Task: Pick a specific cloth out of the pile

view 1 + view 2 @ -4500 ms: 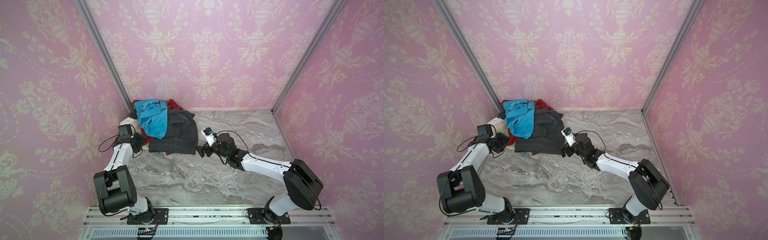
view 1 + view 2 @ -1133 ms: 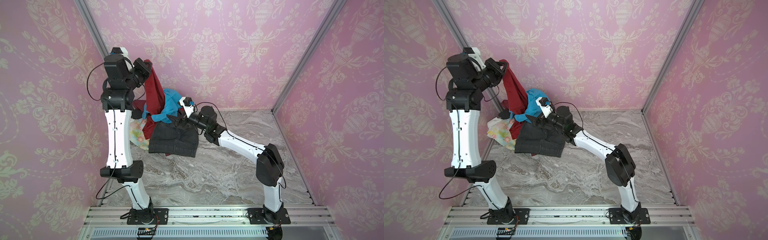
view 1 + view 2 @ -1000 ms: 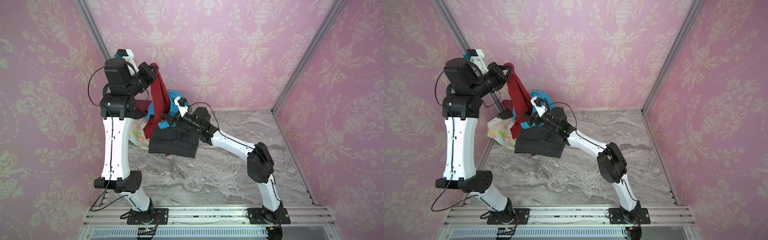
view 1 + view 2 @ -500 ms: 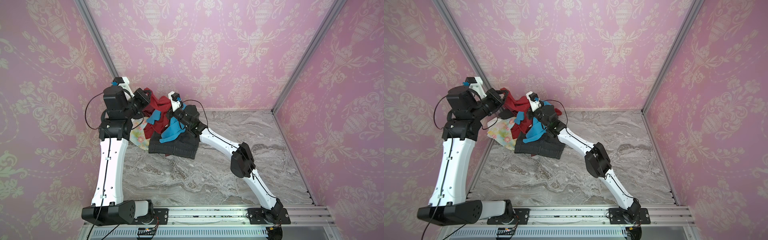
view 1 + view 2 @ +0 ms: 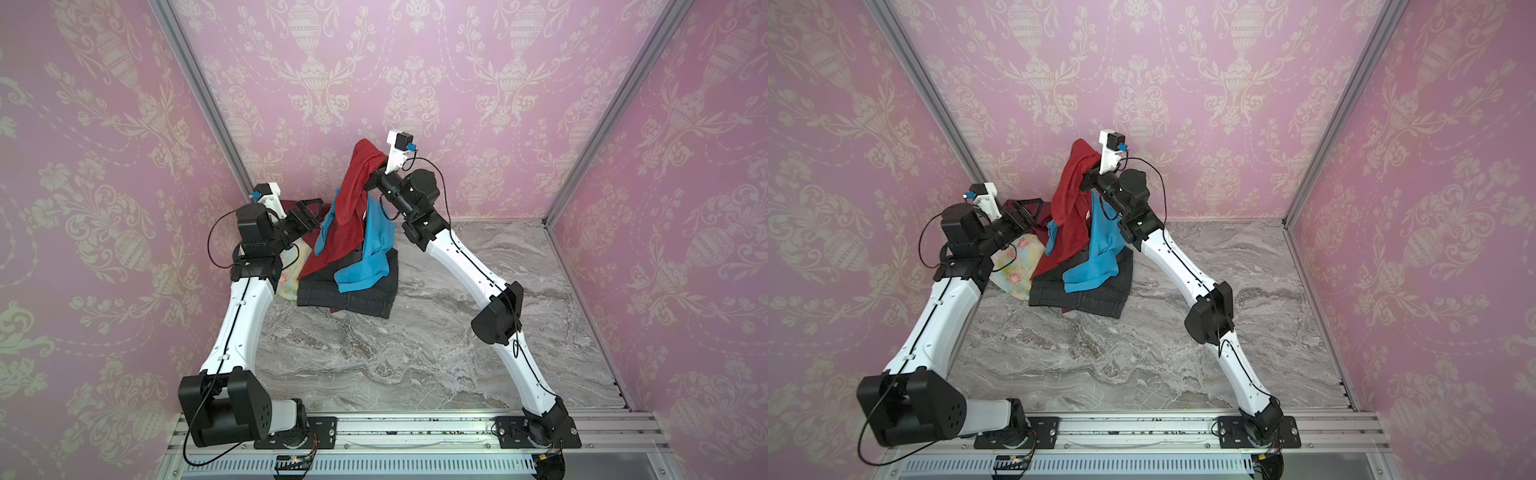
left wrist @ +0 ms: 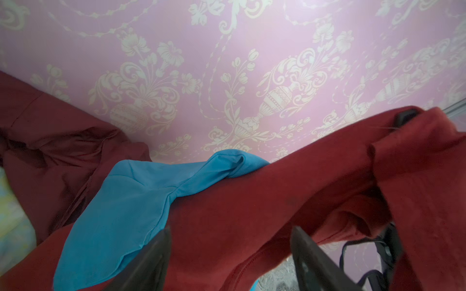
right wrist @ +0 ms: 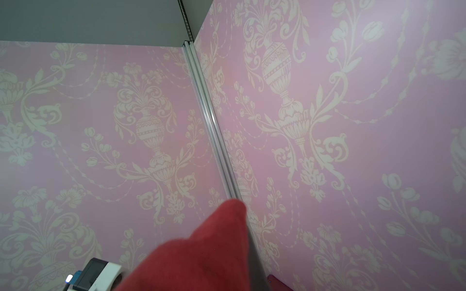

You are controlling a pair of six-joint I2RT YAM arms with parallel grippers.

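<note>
Marble tabletop is lying bare on the near side of the pile in both top views. Dark denim is forming the pile's near edge, and a floral piece is poking out at the pile's left. A blue shirt is draping down onto the denim, its upper part raised alongside the cloth. That bright red cloth is hanging above the pile, its lower end trailing on the heap. Its top is bunching at the right gripper, whose jaws are pinching it tight, though the fingertips themselves are buried in fabric. Left of the pile's top, the left gripper is hovering with its 2 fingers spread wide and gripping nothing. In the left wrist view the red cloth is stretching just beyond them. A darker maroon cloth is lying at the pile's far left, and the pink wallpapered wall is rising behind the pile.
</note>
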